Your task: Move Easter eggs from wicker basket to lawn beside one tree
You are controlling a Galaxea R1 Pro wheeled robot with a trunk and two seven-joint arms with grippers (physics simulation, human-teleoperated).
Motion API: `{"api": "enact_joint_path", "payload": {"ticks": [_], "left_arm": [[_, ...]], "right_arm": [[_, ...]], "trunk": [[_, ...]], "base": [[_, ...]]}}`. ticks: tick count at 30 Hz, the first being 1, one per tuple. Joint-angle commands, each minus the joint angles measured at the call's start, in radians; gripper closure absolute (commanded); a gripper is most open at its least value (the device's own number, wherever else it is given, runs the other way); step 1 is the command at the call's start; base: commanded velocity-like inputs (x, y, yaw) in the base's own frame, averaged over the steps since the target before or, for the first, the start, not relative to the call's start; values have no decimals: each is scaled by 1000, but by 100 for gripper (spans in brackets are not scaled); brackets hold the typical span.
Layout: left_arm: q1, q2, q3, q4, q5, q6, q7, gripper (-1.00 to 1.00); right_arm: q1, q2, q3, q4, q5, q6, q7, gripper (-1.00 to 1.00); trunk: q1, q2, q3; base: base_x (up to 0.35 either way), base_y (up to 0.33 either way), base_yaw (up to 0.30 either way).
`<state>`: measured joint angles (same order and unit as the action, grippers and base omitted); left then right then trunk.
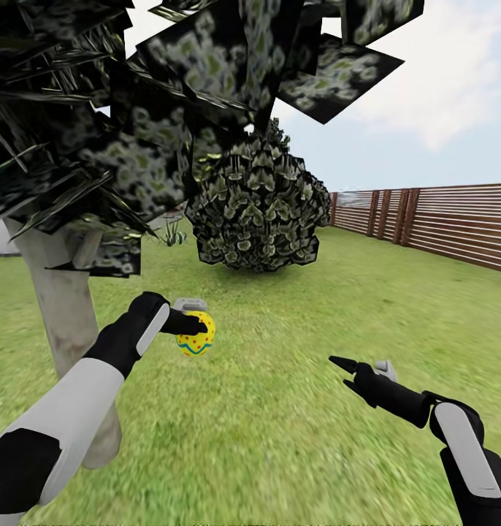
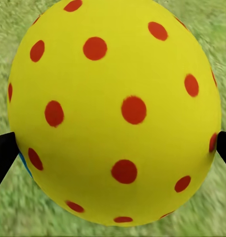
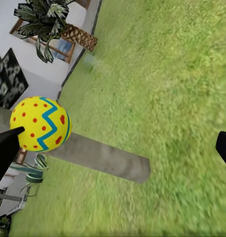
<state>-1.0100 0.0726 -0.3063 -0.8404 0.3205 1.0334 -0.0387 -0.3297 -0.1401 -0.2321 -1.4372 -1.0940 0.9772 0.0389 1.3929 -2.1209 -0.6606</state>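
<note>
Far left in the head view: a pale grey trunk of the tree (image 1: 60, 307) rising from the lawn (image 1: 280, 438), dark angular leaves overhead. Just right of the trunk, the left gripper (image 1: 194, 326) held out above the grass, fingers pinching a yellow Easter egg (image 1: 196, 334) with red dots and a blue zigzag. Egg clear of the ground, close beside the trunk.

From the left wrist, the same egg (image 2: 115, 111) seen very near, a black fingertip (image 2: 3, 153) pressed to either flank, blurred grass behind.

Middle distance, straight ahead: a rounded dense shrub (image 1: 259, 204) on the lawn, a small spiky plant (image 1: 172, 232) to its left.

Lower right: the right gripper (image 1: 345, 369) stretched forward over bare grass, well apart from the egg, fingers spread and holding nothing. From the right wrist, two dark fingertips (image 3: 5, 150) wide apart at the edges, the egg (image 3: 41, 123) seen between them against the grey trunk (image 3: 100, 158), a short palm with scaly trunk (image 3: 53, 24) further off by a white wall.

Far right: a brown slatted fence (image 1: 440, 219) bordering the grass.
</note>
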Motion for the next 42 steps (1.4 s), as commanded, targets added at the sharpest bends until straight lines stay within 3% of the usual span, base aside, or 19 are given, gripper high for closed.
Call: {"api": "enact_joint_path", "payload": {"ticks": [1,14,42], "left_arm": [[-1,1,-3,-1,-3,-3,-5,100],[1,-5,-25,0,-3,-15,-5,100],[1,-6,-27,0,-4,-15,-10,100]], "right_arm": [[-1,0,-1,0,3,5,4,-100],[0,3,-1,1,2,5,4,-100],[0,5,2,1,3,-58,5,-100]], "trunk": [[4,-8,-4],[54,-99,-45],[161,-295,-133]], "base": [[0,0,0],[0,0,0],[0,0,0]]}}
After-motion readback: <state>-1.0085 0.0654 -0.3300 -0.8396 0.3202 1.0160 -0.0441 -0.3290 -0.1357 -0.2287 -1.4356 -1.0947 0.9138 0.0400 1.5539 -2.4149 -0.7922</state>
